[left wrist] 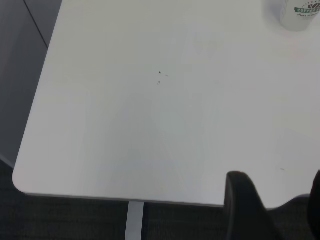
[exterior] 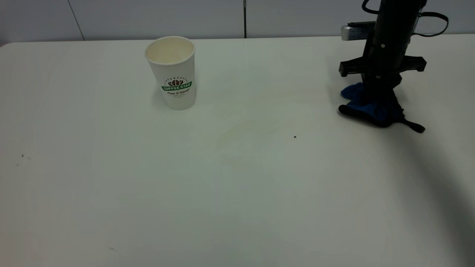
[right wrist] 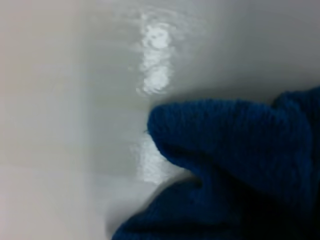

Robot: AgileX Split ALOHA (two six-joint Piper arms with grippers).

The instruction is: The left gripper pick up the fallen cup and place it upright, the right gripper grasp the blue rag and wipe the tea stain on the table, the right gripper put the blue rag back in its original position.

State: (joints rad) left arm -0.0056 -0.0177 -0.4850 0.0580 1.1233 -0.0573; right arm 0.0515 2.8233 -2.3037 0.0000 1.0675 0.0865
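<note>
White table (exterior: pixel 111 193) bears the upright cup (exterior: pixel 173 72); right hand (exterior: pixel 376 102) points straight down, gripping the blue rag (exterior: pixel 371 107).

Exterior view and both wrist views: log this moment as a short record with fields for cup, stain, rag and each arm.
cup: the cup stands upright on the table, at the far left
stain: only a faint pale smear shows mid-table, right of the cup
rag: the blue rag lies bunched on the table at the far right
right arm: the right gripper points straight down onto the rag; its grip is hidden
left arm: out of the exterior view; the left gripper sits past the table's near-left corner, jaws apart, holding nothing
</note>
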